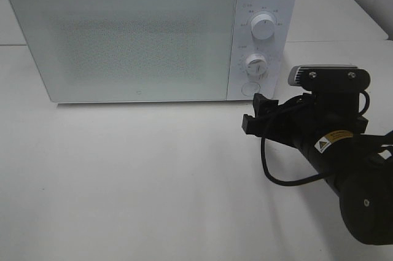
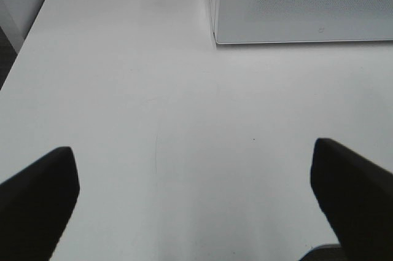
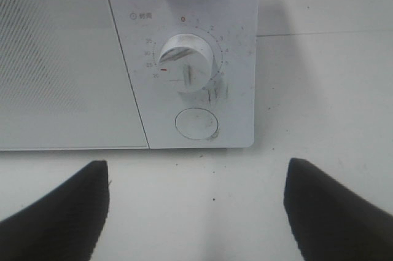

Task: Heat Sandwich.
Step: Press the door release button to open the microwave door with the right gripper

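The sandwich is out of view in every frame. A white microwave [image 1: 123, 34] stands at the back of the table with its door shut. My right gripper [image 1: 253, 112] is open and empty, hovering just in front of the control panel's lower corner. In the right wrist view it [image 3: 196, 169] faces the round door button [image 3: 196, 123], with the lower dial [image 3: 186, 59] above that button. My left gripper [image 2: 191, 150] is open over bare table, holding nothing. The microwave's front corner [image 2: 301, 3] lies ahead of it and to one side. The left arm does not show in the exterior high view.
The white table [image 1: 135, 175] stretches in front of the microwave. The panel carries an upper dial [image 1: 264, 29], a lower dial [image 1: 255, 64] and the button [image 1: 250, 88]. A black cable [image 1: 276, 172] loops off the right arm. The table's edge [image 2: 27, 46] shows in the left wrist view.
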Controlling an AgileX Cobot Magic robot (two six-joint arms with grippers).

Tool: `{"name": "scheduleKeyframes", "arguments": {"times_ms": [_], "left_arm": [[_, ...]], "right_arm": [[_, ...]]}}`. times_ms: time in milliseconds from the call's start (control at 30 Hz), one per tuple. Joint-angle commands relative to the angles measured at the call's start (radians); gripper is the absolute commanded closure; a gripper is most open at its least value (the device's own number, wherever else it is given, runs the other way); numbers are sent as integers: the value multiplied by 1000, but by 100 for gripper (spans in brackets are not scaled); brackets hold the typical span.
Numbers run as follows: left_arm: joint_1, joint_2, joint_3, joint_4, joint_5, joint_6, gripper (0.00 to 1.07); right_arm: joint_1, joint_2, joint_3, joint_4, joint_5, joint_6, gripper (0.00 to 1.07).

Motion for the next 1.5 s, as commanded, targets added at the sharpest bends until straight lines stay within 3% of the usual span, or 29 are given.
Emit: {"name": "scheduleKeyframes", "arguments": {"times_ms": [33,500,733,900,967,1000,1067,1167,1200,1267,1500], "left_arm": [[-4,-7,0,0,-11,-5,9],[-4,-7,0,0,-11,-5,9],[-4,-7,0,0,-11,-5,9],[-4,-7,0,0,-11,-5,9],[-4,-7,0,0,-11,-5,9],[-4,-7,0,0,-11,-5,9],[-4,-7,0,0,-11,-5,9],[-4,-7,0,0,-11,-5,9],[-4,-7,0,0,-11,-5,9],[-4,-7,0,0,-11,-5,9],[-4,-7,0,0,-11,-5,9]], "right_arm": [[5,-3,-7,-2,-22,202,31],[5,-3,-7,-2,-13,1083,33],[5,-3,-7,-2,-4,1303,39],[3,-3,-7,31,12,1411,50],[3,-3,-7,49,15,1415,62],[3,-3,-7,49,15,1415,62],[3,-3,-7,49,16,1415,77],[3,-3,-7,48,28,1415,93],[3,-3,-7,48,28,1415,93],[3,-3,-7,46,53,1415,106],[3,-3,-7,40,83,1415,107]]}}
